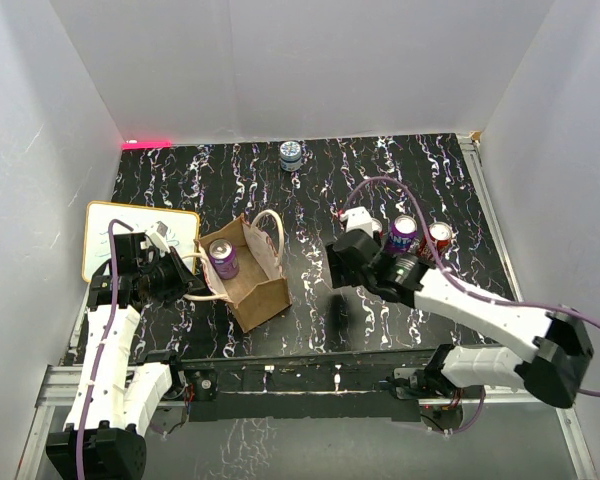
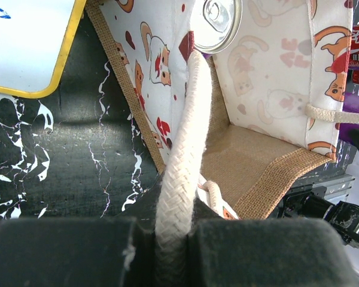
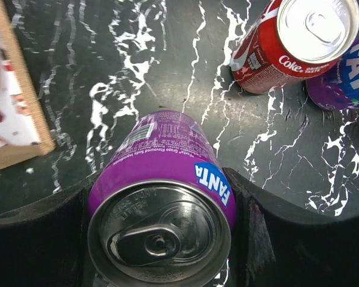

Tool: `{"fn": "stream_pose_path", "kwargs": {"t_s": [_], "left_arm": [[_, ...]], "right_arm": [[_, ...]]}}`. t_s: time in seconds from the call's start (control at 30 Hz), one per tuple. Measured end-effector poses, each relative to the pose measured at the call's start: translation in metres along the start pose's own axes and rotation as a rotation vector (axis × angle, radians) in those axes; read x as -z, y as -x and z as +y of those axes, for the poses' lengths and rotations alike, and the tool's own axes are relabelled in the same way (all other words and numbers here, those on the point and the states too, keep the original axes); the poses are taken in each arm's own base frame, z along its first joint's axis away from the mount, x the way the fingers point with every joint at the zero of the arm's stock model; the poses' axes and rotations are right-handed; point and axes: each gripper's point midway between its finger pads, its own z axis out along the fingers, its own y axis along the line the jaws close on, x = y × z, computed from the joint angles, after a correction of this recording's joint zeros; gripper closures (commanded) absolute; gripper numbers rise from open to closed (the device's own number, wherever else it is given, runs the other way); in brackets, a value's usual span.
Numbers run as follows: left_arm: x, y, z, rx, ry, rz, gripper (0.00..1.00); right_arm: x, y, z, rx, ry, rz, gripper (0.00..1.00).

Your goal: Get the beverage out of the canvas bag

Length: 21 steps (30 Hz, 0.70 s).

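— How far along is the unpacking?
— Nearly there, I'd judge. On the surface (image 1: 380,170), your left hand (image 2: 176,239) pinches the canvas bag (image 1: 265,295) by its rope handle (image 2: 182,149). Your right hand (image 3: 164,251) grips a Fanta can (image 3: 161,155) outside, near a Coke can (image 3: 287,48).
— What's left?
— One purple can (image 1: 223,258) inside.

Black marbled table (image 1: 380,180): is carrying canvas bag (image 1: 265,295), yellow-edged white board (image 1: 110,235), red Coke can (image 1: 438,237), blue-white can (image 1: 291,155) standing near far edge.

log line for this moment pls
left gripper shut on rope handle | right gripper shut on purple fanta can, outside canvas bag | second purple can inside bag
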Motion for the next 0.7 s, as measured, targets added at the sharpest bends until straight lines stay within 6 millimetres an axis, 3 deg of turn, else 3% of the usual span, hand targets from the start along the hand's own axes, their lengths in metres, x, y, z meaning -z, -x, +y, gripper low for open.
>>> {"fn": "stream_pose_path", "kwargs": {"t_s": [0.17, 0.4, 0.53, 0.7], "left_arm": [[0.0, 0.0, 0.0, 0.0, 0.0, 0.001, 1.0], [-0.001, 0.0, 0.001, 0.003, 0.002, 0.005, 1.0], [-0.001, 0.0, 0.001, 0.005, 0.004, 0.005, 1.0], [-0.001, 0.0, 0.001, 0.007, 0.005, 0.006, 1.0]], "right_arm": [[-0.043, -0.011, -0.012, -0.008, -0.078, 0.122, 0.92], [-0.104, 0.026, -0.011, -0.038, -0.11, 0.161, 0.92], [-0.125, 0.036, -0.007, -0.023, -0.111, 0.162, 0.92], [-0.145, 0.031, -0.008, -0.024, -0.11, 0.198, 0.92]]}}
